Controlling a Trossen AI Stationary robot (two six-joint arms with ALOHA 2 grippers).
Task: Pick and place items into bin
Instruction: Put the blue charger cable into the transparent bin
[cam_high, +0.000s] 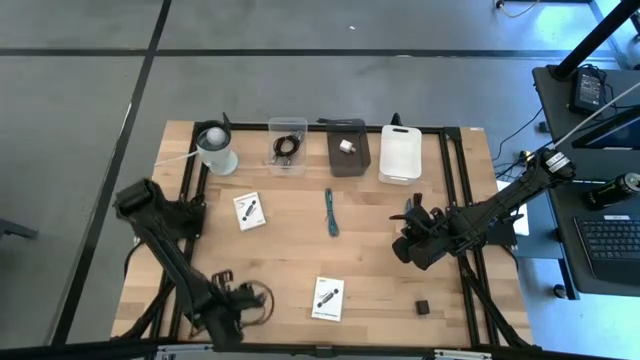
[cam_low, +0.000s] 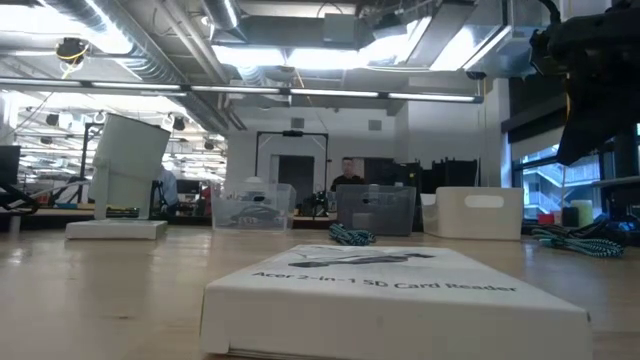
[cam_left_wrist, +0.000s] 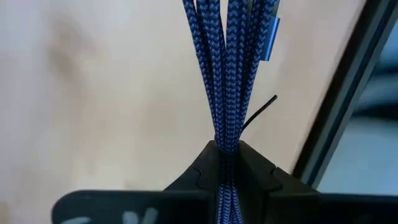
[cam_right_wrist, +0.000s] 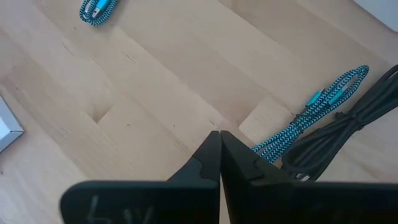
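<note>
My left gripper is at the table's near left corner, shut on a blue-purple braided strap bundle. My right gripper is shut and holds nothing; it hovers over the right half of the table, just near of a teal braided strap that lies flat beside a black cord. A second teal strap lies at the table's middle. Two white printed boxes and a tiny black cube rest on the wood. A black coiled cable sits in the clear bin. My left gripper pinches the blue-purple strap bundle between its two fingers, several strands together at the black tie around them. The strands run straight out ahead of the fingertips. The bundle is held clear of the table at the grip.
Along the far edge stand a white cylinder, a clear bin, a dark bin with a small pale item, and a white bin. Black frame rails cross the table on both sides. A desk with electronics stands to the right.
</note>
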